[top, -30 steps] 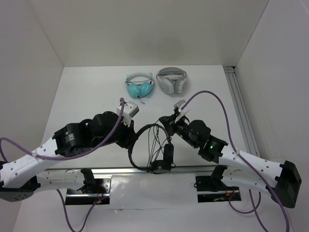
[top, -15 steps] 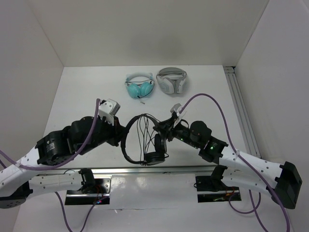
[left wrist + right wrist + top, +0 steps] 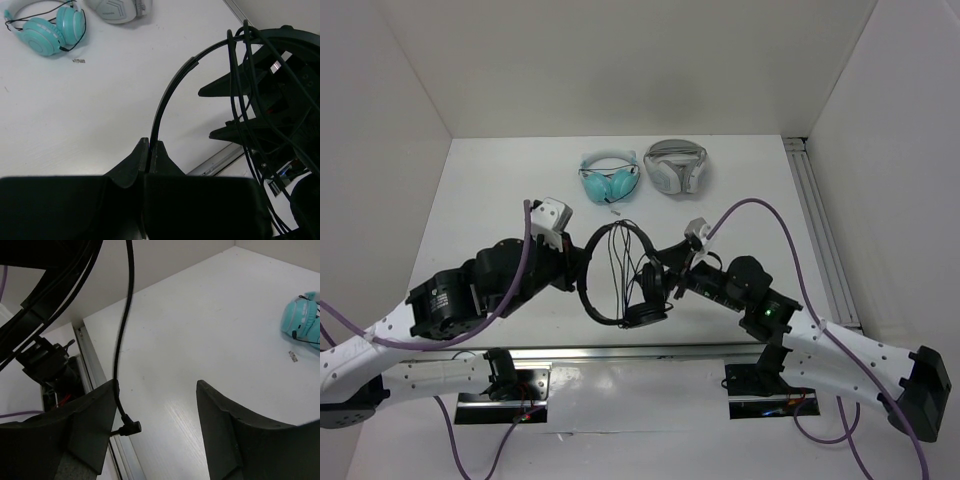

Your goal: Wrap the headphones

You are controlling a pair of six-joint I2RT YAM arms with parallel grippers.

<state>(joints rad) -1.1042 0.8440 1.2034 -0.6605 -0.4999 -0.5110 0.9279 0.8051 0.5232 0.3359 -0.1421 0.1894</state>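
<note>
At the tips of the left gripper (image 3: 150, 146), the jaws are pinched tight on the thin headband (image 3: 172, 75), which arcs up and away from them. That clamp carries the headphones (image 3: 620, 278) in the air between the two arms, over the near part of the table (image 3: 500, 190), with the ear pads (image 3: 644, 316) toward the rail (image 3: 620, 352). Several turns of cable (image 3: 232, 85) already cross the band's arc. Just beside them the right gripper (image 3: 158, 384) stands with its jaws wide apart and nothing between them. The cable's loose tail drops past the finger on the left of its wrist view, touching or nearly touching it. It ends in an angled plug (image 3: 131, 428) that dangles free. At the back of the table lie the teal set (image 3: 608, 181) and the white set (image 3: 673, 166), well apart from the work.

The step in hand looks like a regrasp for another turn. To do it well, the right gripper should shift sideways until the tail sits squarely between its fingers. It should then close a short way above the plug, so little slack swings loose. The left clamp should hold steady as the anchor. The lead round the band wants light, even tension: too much would drag the wound turns off, too little would leave them sagging. Carried low, the plug could snag on the rail.
</note>
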